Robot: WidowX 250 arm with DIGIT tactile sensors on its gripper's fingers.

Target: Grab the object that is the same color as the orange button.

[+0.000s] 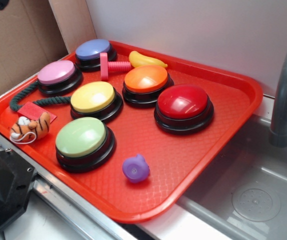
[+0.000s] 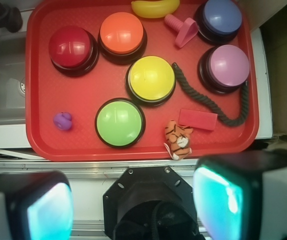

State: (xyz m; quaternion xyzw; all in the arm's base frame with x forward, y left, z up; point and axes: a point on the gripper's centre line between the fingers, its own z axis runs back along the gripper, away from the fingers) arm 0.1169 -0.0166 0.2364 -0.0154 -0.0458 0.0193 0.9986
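Observation:
A small orange plush tiger [image 1: 32, 128] with black stripes lies at the left edge of the red tray [image 1: 203, 145]; in the wrist view the tiger [image 2: 178, 139] is at the tray's near rim. The orange button [image 1: 146, 80] stands mid-tray, in the wrist view [image 2: 122, 34] near the far rim. My gripper [image 2: 133, 207] is open and empty, high above the robot base, well short of the tray; the tiger sits ahead and slightly right of the gap between its fingers. The gripper itself is not in the exterior view.
On the tray are red [image 1: 183, 102], yellow [image 1: 93, 97], green [image 1: 81, 137], pink [image 1: 58, 73] and blue [image 1: 93, 50] buttons, a banana [image 1: 146, 60], a pink bolt [image 1: 111, 65], a purple toy [image 1: 136, 168], a dark rope [image 2: 208, 102] and a flat red tag [image 2: 197, 119]. A sink with a faucet [image 1: 286, 90] lies right.

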